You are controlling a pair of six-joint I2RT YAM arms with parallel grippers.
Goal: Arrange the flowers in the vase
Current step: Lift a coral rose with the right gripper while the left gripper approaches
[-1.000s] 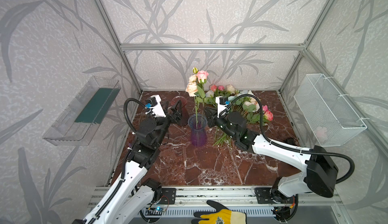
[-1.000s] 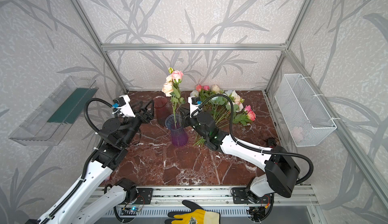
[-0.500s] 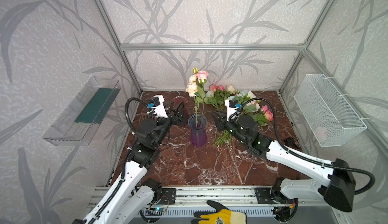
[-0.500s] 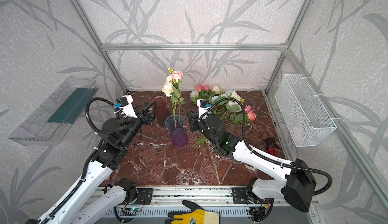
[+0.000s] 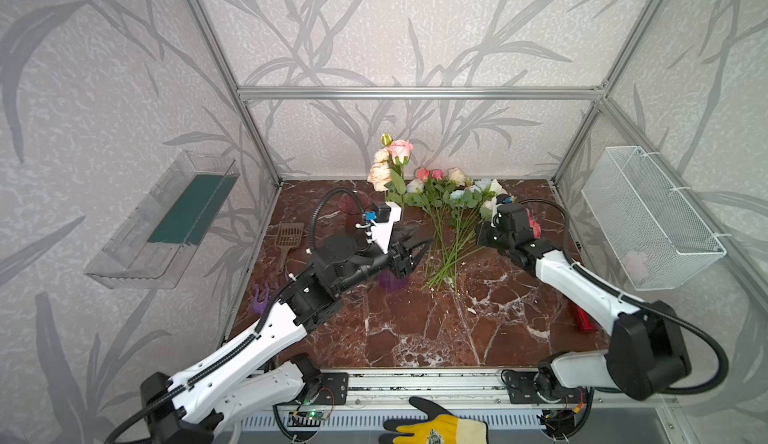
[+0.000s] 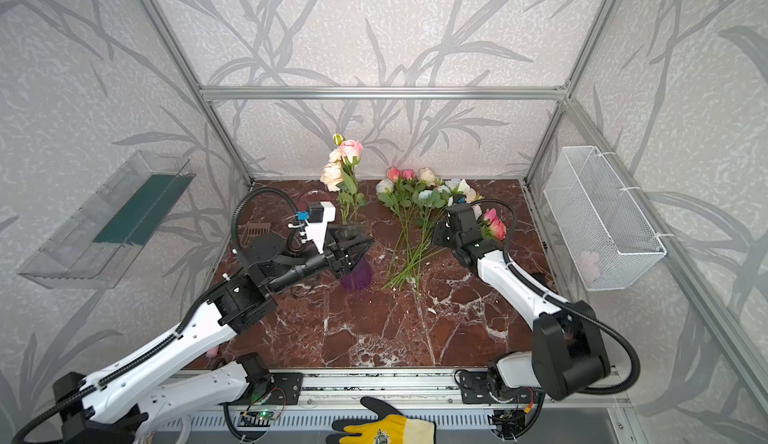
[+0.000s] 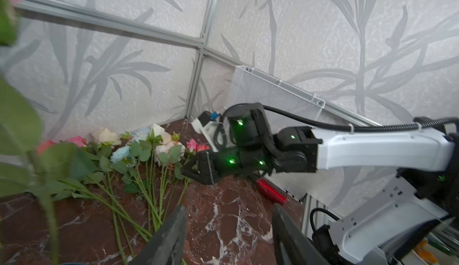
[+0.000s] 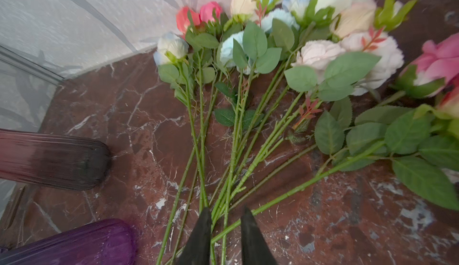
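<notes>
Since a second ago the left arm has swung right, from beside the smoky red glass (image 8: 54, 159) to above the vase. The right arm has drawn back from the vase toward the right side of the pile.

The left gripper (image 5: 415, 251) has its jaws spread with nothing between them. It hangs over the purple vase (image 5: 392, 283), covering the vase's mouth in both top views, close by the stems standing in it. The flowers in the vase (image 5: 394, 159) are few and upright, with pink and cream heads.

The loose flowers (image 5: 451, 213) lie flat on the table just right of the vase. Their heads point to the back wall, and their cut ends converge toward the front, near the vase foot. The stems cross one another.

The right gripper (image 8: 226, 210) has its fingers a narrow gap apart and pinches nothing. It sits low over the lower halves of the stems, which run lengthwise away from it with the gap set across them.

Judgement: the right arm is nearer for the pick. Crossed neighbouring stems may drag along. The left gripper sits above the vase mouth, in the way of an insertion. The red object (image 5: 582, 317) and the wire basket (image 5: 648, 217) are well apart from the work.
</notes>
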